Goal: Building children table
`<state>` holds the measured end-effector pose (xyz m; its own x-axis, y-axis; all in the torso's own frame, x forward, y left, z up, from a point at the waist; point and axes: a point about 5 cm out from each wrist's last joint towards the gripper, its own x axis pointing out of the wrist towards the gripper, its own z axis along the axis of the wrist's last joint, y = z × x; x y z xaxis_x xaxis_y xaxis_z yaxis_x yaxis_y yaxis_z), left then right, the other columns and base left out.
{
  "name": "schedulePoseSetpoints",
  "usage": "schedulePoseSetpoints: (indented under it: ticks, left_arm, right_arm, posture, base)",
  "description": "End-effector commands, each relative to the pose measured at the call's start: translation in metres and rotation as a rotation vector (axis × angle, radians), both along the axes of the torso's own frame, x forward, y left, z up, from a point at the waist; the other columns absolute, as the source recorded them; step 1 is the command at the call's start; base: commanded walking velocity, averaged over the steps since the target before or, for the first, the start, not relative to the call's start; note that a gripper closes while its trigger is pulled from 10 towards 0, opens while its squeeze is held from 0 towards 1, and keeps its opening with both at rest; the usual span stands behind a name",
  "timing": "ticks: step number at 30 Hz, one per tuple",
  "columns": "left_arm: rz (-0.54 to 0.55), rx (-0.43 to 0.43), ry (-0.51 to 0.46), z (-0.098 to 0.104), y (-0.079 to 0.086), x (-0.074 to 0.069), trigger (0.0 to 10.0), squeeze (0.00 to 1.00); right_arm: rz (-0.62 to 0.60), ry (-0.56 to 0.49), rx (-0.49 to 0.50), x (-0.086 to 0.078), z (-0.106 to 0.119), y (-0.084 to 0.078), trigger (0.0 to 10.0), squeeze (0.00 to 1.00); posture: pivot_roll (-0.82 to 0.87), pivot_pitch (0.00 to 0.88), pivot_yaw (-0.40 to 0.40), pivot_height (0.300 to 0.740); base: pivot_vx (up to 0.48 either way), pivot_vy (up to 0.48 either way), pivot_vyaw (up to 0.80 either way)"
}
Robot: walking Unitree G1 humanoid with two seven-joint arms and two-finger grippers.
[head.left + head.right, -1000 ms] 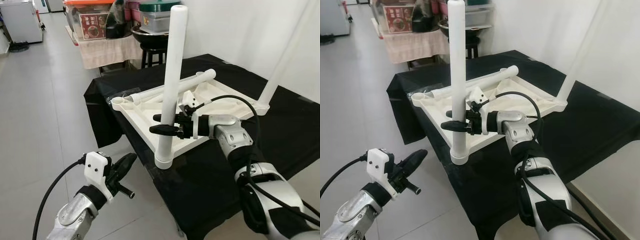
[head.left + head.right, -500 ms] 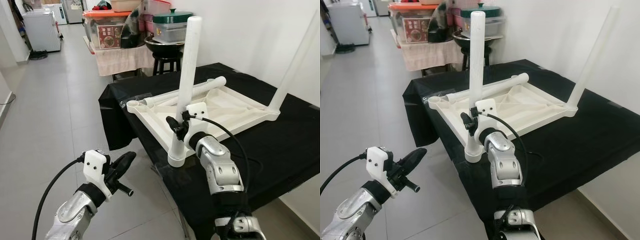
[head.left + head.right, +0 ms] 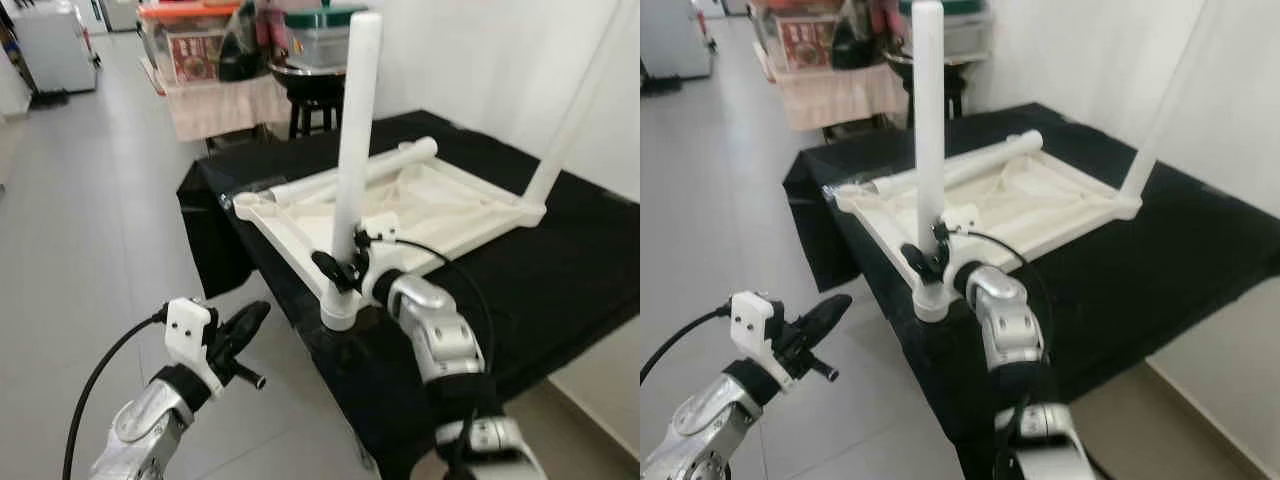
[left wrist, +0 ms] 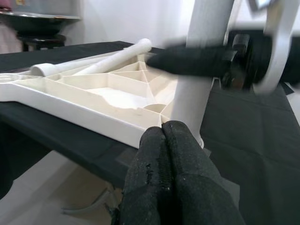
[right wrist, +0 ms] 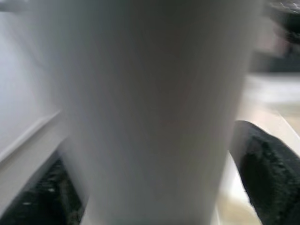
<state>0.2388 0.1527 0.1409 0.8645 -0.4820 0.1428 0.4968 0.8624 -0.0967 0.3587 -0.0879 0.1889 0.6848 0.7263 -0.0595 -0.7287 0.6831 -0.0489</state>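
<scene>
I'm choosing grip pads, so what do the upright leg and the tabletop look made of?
Upright leg: seemingly smooth white plastic tubing with a matte sheen. Tabletop: likely moulded cream plastic, since ribs cross its upturned underside. The right end effector clamps the leg low down.

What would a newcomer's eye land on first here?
The tall white plastic leg standing upright in the near corner of the upturned white tabletop on the black-draped table, with the right gripper clamped low around it. The left gripper hovers shut over the floor beside.

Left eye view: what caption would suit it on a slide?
Right gripper clamps the upright leg of the upturned table; left gripper waits shut below.
</scene>
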Motion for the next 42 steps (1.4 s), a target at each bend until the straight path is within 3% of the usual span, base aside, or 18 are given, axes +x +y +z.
schedulePoseSetpoints:
  ticks: [1,6,8,10,15,16,17,23,29,31,33,35,36,37,38,39,40,42]
  left_arm:
    - [0.002,0.004,0.014,-0.002,0.001,-0.001,10.0,0.00]
    - [0.003,0.005,0.014,-0.002,0.000,-0.002,10.0,0.00]
    - [0.003,0.005,0.014,-0.002,0.000,-0.002,10.0,0.00]
    - [0.003,0.008,0.016,-0.003,-0.001,-0.003,10.0,0.00]
    - [0.003,0.010,0.019,-0.003,-0.001,-0.005,10.0,0.00]
    - [0.004,0.010,0.020,-0.003,-0.001,-0.006,10.0,0.00]
    - [0.004,0.010,0.021,-0.003,-0.002,-0.007,10.0,0.00]
    - [0.005,0.010,0.022,-0.003,-0.002,-0.008,10.0,0.00]
    - [0.003,0.004,0.021,-0.001,-0.001,-0.007,10.0,0.00]
    - [0.002,0.003,0.022,-0.001,-0.001,-0.007,10.0,0.00]
    - [0.002,0.004,0.022,-0.001,0.001,-0.006,10.0,0.00]
    - [0.002,0.004,0.022,-0.001,0.001,-0.006,10.0,0.00]
    - [0.003,0.006,0.023,-0.002,0.002,-0.006,10.0,0.00]
    - [0.005,0.007,0.022,-0.001,0.004,-0.006,10.0,0.00]
    - [0.005,0.007,0.022,-0.001,0.004,-0.006,10.0,0.00]
    - [0.007,0.009,0.022,-0.001,0.005,-0.005,10.0,0.00]
    - [0.007,0.009,0.022,-0.001,0.005,-0.005,10.0,0.00]
    - [0.007,0.013,0.022,-0.003,0.006,-0.002,10.0,0.00]
  right_arm:
    - [0.154,-0.019,-0.001,-0.004,0.004,0.009,10.0,0.00]
    - [0.348,-0.005,-0.024,0.001,0.011,0.008,10.0,0.00]
    - [0.348,-0.005,-0.024,0.001,0.011,0.008,10.0,0.00]
    - [0.462,0.033,-0.038,0.007,0.015,0.013,10.0,0.00]
    - [0.526,0.080,-0.052,0.009,0.013,0.020,10.0,0.00]
    - [0.552,0.098,-0.052,0.009,0.011,0.022,2.4,0.00]
    - [0.560,0.114,-0.039,0.010,0.010,0.021,0.0,0.00]
    - [0.549,0.123,-0.022,0.011,0.007,0.015,0.0,0.00]
    - [0.491,0.110,-0.037,0.010,-0.005,-0.006,0.0,0.00]
    - [0.443,0.103,-0.055,0.010,-0.009,-0.011,0.0,0.00]
    - [0.266,0.116,-0.132,0.011,-0.021,-0.020,0.0,0.00]
    - [0.266,0.116,-0.132,0.011,-0.021,-0.020,0.0,0.00]
    - [-0.030,0.155,-0.122,0.014,-0.032,-0.024,0.0,0.00]
    - [-0.271,0.173,-0.120,-0.001,-0.045,-0.025,0.0,0.00]
    - [-0.271,0.173,-0.120,-0.001,-0.045,-0.025,0.0,0.00]
    - [-0.412,0.195,-0.138,-0.021,-0.052,-0.024,0.0,0.00]
    - [-0.412,0.195,-0.138,-0.021,-0.052,-0.024,0.0,0.00]
    - [-0.565,0.135,-0.122,-0.024,-0.041,-0.042,0.0,0.00]
  posture:
    - [0.03,0.000,-0.022,0.740]
    - [0.04,0.000,-0.024,0.740]
    - [0.04,0.000,-0.024,0.740]
    - [0.05,0.000,-0.027,0.740]
    - [0.06,0.000,-0.031,0.740]
    - [0.07,0.000,-0.031,0.740]
    - [0.07,0.000,-0.031,0.740]
    - [0.07,0.000,-0.030,0.740]
    - [0.06,0.000,-0.021,0.740]
    - [0.05,0.000,-0.017,0.740]
    - [0.04,0.000,-0.017,0.740]
    - [0.04,0.000,-0.017,0.740]
    - [0.04,0.000,-0.031,0.740]
    - [0.04,0.000,-0.025,0.740]
    - [0.04,0.000,-0.025,0.740]
    - [0.03,0.000,-0.004,0.740]
    - [0.03,0.000,-0.004,0.740]
    - [0.01,0.000,0.005,0.740]
  base:
    - [0.000,0.000,0.00]
    - [0.000,0.000,0.00]
    - [0.000,0.000,0.00]
    - [0.000,0.000,0.00]
    - [0.000,0.000,0.00]
    - [0.000,0.000,0.00]
    - [0.000,0.000,0.00]
    - [0.000,0.000,0.00]
    - [0.000,0.000,0.00]
    - [0.000,0.000,0.00]
    - [0.000,0.000,0.00]
    - [0.000,0.000,0.00]
    - [0.000,0.000,0.00]
    - [0.000,0.000,0.00]
    - [0.000,0.000,0.00]
    - [0.000,0.000,0.00]
    - [0.000,0.000,0.00]
    - [0.000,0.000,0.00]
